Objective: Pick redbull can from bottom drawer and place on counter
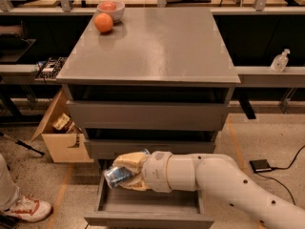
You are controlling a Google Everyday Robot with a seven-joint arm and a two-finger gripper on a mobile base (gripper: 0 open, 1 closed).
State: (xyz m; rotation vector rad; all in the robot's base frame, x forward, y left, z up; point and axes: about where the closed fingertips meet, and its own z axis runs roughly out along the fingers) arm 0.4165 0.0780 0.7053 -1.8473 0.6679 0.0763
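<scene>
Gripper (122, 175) at seven o'clock: I see it pinching the small blue-and-silver metal can (113, 176), tilted, above the open shallow grey metal drawer (143, 219).

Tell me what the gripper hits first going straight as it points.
The gripper, shut on the redbull can, points left over the bottom drawer. Probably that drawer's left wall first; if it clears it, the cardboard box beyond. Depth unclear.

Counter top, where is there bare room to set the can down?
The counter is bare across its middle, right side and whole front edge. Only the back left corner is crowded, by the orange and a bowl. The tool holds the redbull can low, over the open bottom drawer.
</scene>
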